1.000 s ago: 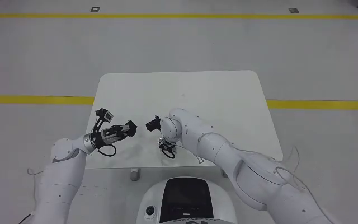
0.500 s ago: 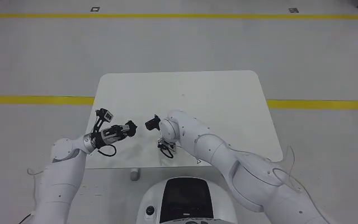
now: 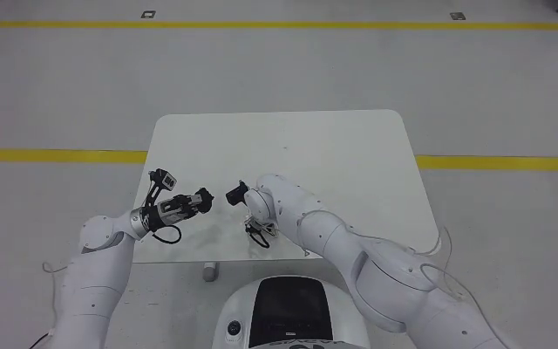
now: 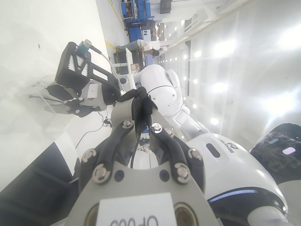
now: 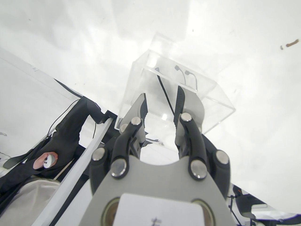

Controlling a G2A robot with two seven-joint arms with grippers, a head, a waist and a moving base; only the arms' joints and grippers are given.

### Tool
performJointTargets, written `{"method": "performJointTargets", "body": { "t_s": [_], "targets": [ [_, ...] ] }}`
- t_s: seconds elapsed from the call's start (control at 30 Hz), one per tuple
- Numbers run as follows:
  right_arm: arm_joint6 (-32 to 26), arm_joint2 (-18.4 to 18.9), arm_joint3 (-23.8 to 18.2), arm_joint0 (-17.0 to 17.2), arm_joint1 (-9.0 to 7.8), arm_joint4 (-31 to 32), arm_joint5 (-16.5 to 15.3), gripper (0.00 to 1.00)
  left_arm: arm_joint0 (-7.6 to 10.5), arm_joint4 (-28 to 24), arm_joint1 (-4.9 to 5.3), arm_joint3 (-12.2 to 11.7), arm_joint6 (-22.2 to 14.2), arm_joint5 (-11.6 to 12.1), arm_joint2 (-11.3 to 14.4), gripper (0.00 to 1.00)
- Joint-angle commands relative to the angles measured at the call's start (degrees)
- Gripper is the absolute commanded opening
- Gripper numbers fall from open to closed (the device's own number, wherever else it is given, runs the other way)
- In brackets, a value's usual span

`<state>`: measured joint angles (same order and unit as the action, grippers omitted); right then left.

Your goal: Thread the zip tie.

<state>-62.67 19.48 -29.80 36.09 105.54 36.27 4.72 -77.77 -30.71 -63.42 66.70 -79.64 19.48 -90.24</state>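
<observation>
My left gripper is shut on a black zip tie; in the top view it hovers over the table's left front part. My right gripper stands open, pointing down at a clear plastic box that holds black zip ties. One tie's strand rises between the right fingers without being clamped. In the top view the right gripper and the box sit near the table's front edge. From the left wrist view the right gripper lies close ahead of my left one.
The white table is bare across its back and right half. Its front edge runs just in front of the clear box. A small brown scrap lies on the tabletop away from the box.
The right arm's wrist has crept slightly left, toward the left gripper. The left arm has stayed still with the zip tie in it.
</observation>
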Motion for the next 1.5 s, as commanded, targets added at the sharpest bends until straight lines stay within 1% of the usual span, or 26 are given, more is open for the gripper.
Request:
{"method": "performJointTargets", "body": {
  "t_s": [0.0,0.1,0.2,0.4,0.6,0.73,0.8,0.93,1.03,1.3,1.4,1.47],
  "targets": [
    [0.46,0.05,0.42,0.00,0.24,0.34,0.29,0.24,0.00,0.00,0.00,0.00,0.00,0.00,0.00,0.00],
    [1.42,0.22,1.06,0.00,0.59,0.84,0.67,0.22,0.00,0.00,0.00,0.00,0.00,0.00,0.00,0.00],
    [2.07,0.20,1.50,-0.05,0.91,1.75,0.96,0.18,0.00,0.00,0.00,0.00,0.00,0.00,0.00,0.00],
    [2.06,0.29,2.39,0.00,1.48,2.98,1.08,0.22,0.00,0.00,0.00,0.00,0.00,0.00,0.00,0.00],
    [1.82,0.37,3.07,0.23,2.05,3.94,0.98,0.23,0.00,0.00,0.00,0.00,0.00,0.00,0.00,0.00],
    [1.78,0.37,3.52,0.31,2.49,4.72,1.10,0.20,0.00,0.00,0.00,0.00,0.00,0.00,0.00,0.00],
    [1.75,0.39,3.79,0.32,2.73,5.13,1.24,0.16,0.00,0.00,0.00,0.00,0.00,0.00,0.00,0.00],
    [1.64,0.49,4.45,0.27,3.14,5.77,1.40,0.05,0.00,0.00,0.00,0.00,0.00,0.00,0.00,0.00],
    [1.65,0.68,4.97,0.25,3.42,6.09,1.50,0.00,0.00,0.00,0.00,0.00,0.00,0.00,0.00,0.00],
    [1.83,1.44,5.94,-0.04,3.92,6.63,1.56,0.00,0.00,0.00,0.00,0.00,0.00,0.00,0.00,0.00],
    [1.98,1.88,5.60,-0.22,3.97,6.70,1.28,0.00,0.00,0.00,0.00,0.00,0.00,0.00,0.00,0.00],
    [1.93,2.31,4.97,-0.33,3.91,6.49,0.37,0.00,0.00,0.00,0.00,0.00,0.00,0.00,0.00,0.00]
  ]
}}
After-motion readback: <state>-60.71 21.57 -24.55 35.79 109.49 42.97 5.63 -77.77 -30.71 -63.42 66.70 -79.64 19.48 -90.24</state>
